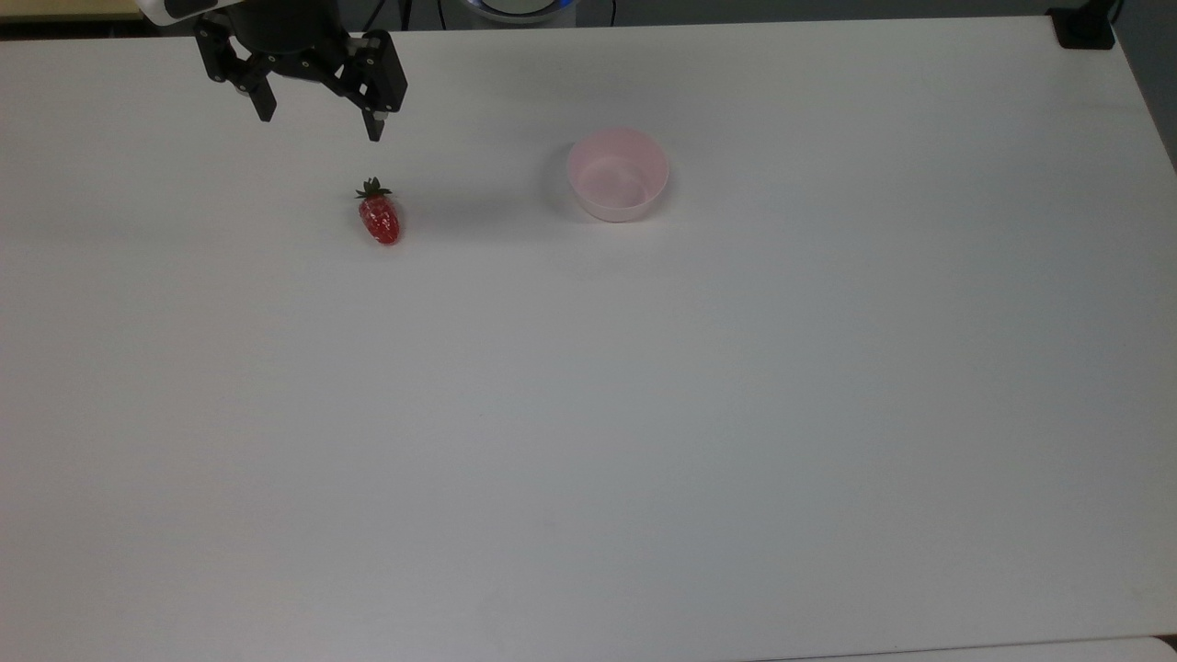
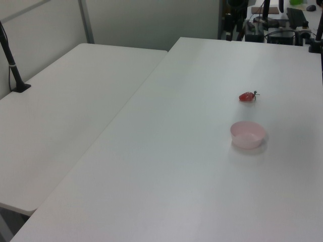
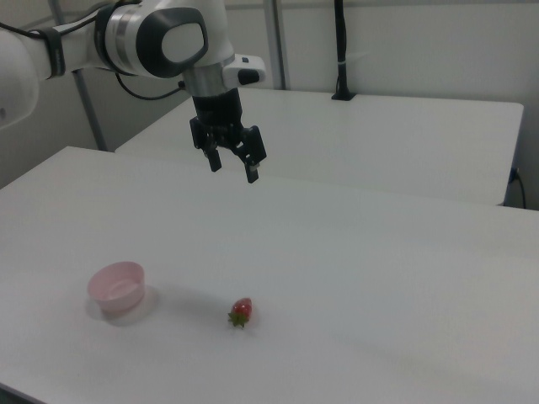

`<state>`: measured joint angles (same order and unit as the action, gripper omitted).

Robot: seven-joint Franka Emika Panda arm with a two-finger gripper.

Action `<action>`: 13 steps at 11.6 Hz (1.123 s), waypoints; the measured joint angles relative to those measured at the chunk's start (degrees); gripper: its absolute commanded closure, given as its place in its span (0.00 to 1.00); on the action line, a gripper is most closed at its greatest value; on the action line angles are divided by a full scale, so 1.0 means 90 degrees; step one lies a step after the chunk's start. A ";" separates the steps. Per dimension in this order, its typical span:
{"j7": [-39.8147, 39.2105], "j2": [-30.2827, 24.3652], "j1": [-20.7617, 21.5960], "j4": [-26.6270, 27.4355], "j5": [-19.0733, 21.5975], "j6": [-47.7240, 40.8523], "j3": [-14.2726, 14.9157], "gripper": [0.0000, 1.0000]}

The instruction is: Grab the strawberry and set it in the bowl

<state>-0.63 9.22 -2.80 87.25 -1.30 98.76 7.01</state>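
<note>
Right view: the black two-finger hand (image 3: 232, 167) hangs spread and empty high above the white surface (image 3: 379, 269). The small glossy red strawberry (image 3: 241, 312) lies beside the empty pale pink plastic bowl (image 3: 117, 289), apart; pickup and placing both remain.

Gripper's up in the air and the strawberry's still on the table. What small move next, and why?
Probably bring the open gripper over the strawberry and lower it. The berry lies on the table, apart from the empty bowl, and the gripper hangs high, holding nothing.
</note>
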 measured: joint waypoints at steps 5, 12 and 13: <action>-0.0162 -0.0127 0.0028 -0.0002 0.0002 -0.0006 -0.0109 0.00; -0.0167 -0.0181 0.0118 0.0000 0.0003 -0.0017 -0.0132 0.00; -0.0167 -0.0181 0.0128 0.0000 0.0003 -0.0017 -0.0132 0.00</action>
<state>-2.13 7.59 -1.64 87.25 -1.28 98.61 5.82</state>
